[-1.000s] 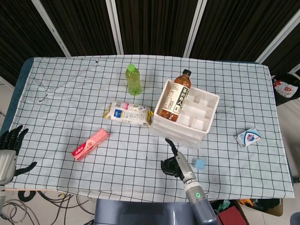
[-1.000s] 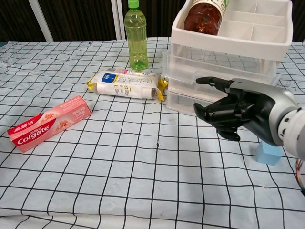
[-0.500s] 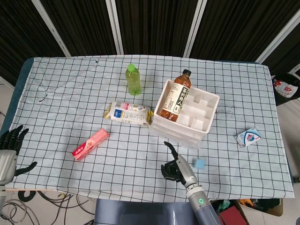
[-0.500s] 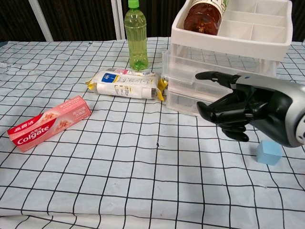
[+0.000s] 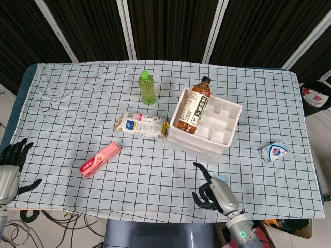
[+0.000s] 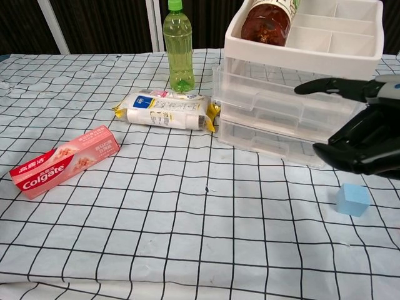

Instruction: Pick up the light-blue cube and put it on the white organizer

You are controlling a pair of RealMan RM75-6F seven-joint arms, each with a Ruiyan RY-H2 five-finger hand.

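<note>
Nearest me, a white cloth with a black grid (image 6: 187,250) covers the table (image 5: 26,72), whose dark blue edge shows along the far-left side; the cloth is creased in places. My right hand (image 5: 217,192) hangs over the near edge with its fingers curled and nothing in them. In the chest view my right hand sits at the right border, thumb stretched out above the curled dark fingers (image 6: 350,156). The light-blue cube (image 6: 352,200) lies on the cloth just below those fingers, apart from them; in the head view my hand hides part of it. My left hand (image 5: 10,168) is low at the near-left corner, fingers apart, empty, off the cloth.

Further in lies a pink Colgate toothpaste box (image 6: 64,160), flat and angled. Beyond it is a white and yellow snack packet (image 6: 165,110), its end just beside the white organizer (image 5: 227,116). That organizer has clear drawers (image 6: 269,119) below and open compartments on top; a brown tea bottle (image 5: 193,107) leans in its left compartment. A small blue and white packet (image 5: 274,151) lies well to the right. Farther back a green bottle (image 5: 147,88) stands upright. Behind the table are dark slatted panels (image 5: 170,26) with pale uprights.
</note>
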